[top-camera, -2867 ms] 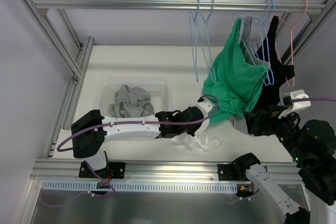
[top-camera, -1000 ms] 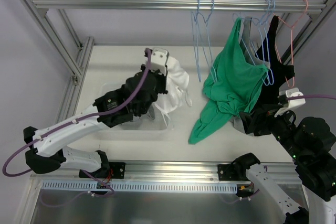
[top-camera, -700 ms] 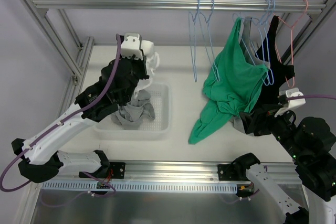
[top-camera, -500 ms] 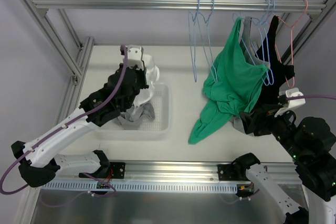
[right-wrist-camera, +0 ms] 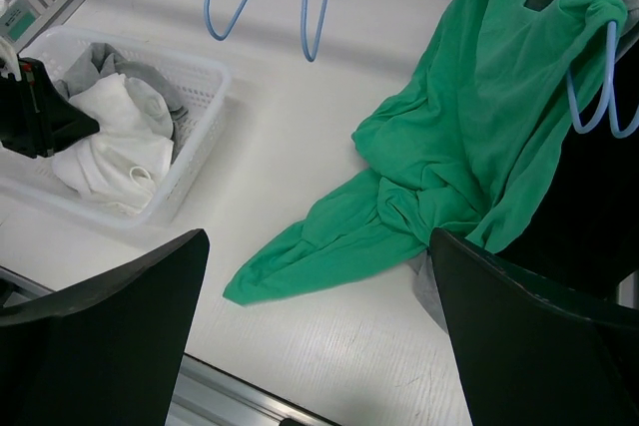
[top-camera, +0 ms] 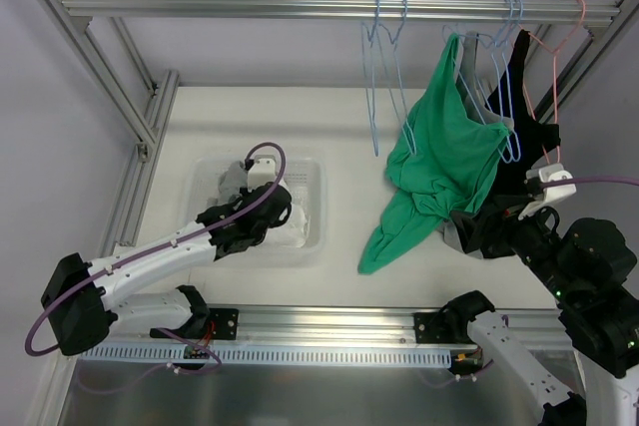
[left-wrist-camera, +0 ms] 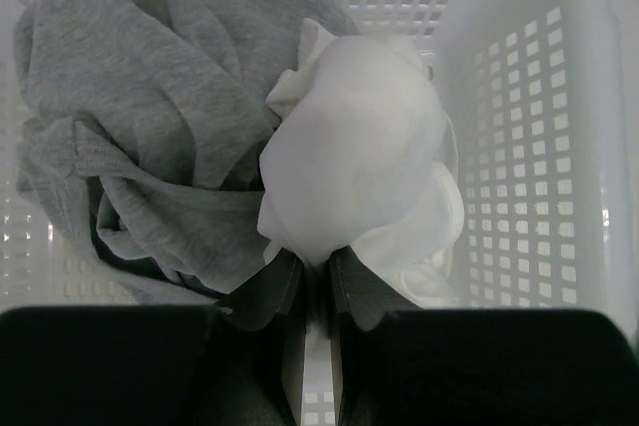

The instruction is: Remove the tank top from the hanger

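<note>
Left gripper (left-wrist-camera: 318, 276) is pinched shut on the white top (left-wrist-camera: 354, 162), down in the basket (left-wrist-camera: 529, 147). Green tank top (top-camera: 444, 157) hangs on its hanger (top-camera: 513, 15), well right of the basket. Right gripper (right-wrist-camera: 319, 341) gapes wide. Light, floppy fabric; probably grab a strap.

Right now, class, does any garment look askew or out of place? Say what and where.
The green tank top hangs lopsided and bunched from a blue hanger at the rail's right, its lower end trailing onto the table.
</note>
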You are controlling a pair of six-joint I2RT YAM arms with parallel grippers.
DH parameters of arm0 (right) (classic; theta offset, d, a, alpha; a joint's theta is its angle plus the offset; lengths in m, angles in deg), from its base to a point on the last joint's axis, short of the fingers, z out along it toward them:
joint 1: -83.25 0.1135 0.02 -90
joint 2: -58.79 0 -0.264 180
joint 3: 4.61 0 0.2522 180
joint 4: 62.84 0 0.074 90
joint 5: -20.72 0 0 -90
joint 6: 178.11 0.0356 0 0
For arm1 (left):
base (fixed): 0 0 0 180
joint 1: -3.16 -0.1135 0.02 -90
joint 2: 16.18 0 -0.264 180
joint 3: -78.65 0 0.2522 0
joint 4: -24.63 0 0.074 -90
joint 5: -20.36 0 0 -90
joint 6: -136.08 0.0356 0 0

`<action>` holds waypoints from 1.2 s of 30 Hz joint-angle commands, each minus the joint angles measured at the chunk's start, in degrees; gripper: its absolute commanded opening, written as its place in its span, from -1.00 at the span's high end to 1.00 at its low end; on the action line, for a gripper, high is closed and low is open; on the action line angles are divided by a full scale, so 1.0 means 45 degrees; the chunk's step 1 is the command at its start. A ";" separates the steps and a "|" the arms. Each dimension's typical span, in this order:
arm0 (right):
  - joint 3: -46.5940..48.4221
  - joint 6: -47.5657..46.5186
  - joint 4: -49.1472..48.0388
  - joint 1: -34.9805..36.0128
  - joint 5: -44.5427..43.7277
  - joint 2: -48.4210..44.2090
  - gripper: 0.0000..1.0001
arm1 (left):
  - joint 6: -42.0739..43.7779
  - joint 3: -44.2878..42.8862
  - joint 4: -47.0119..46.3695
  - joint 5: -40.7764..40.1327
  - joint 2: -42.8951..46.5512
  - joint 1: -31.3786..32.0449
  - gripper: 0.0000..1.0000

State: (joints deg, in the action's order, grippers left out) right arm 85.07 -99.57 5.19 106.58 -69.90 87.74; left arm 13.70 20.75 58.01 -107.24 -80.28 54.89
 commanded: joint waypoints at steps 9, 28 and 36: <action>-0.0308 0.0028 -0.0847 -0.0068 0.0549 0.0110 -0.99 | -0.1105 -0.0270 -0.0394 0.0485 0.0182 -0.0752 1.00; -0.1012 0.0028 -0.1140 -0.0048 0.1017 0.0266 -0.99 | 0.0224 -0.1363 0.0229 0.2831 -0.0330 -0.0987 -0.17; -0.1051 -0.0031 -0.1315 -0.0048 0.0823 0.0636 -0.99 | 0.1315 -0.4328 0.1731 0.2299 0.0671 -0.2561 -0.97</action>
State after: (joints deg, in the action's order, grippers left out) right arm 80.37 -99.57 2.52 106.58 -66.03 88.96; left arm 17.04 8.18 62.62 -95.96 -76.10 48.37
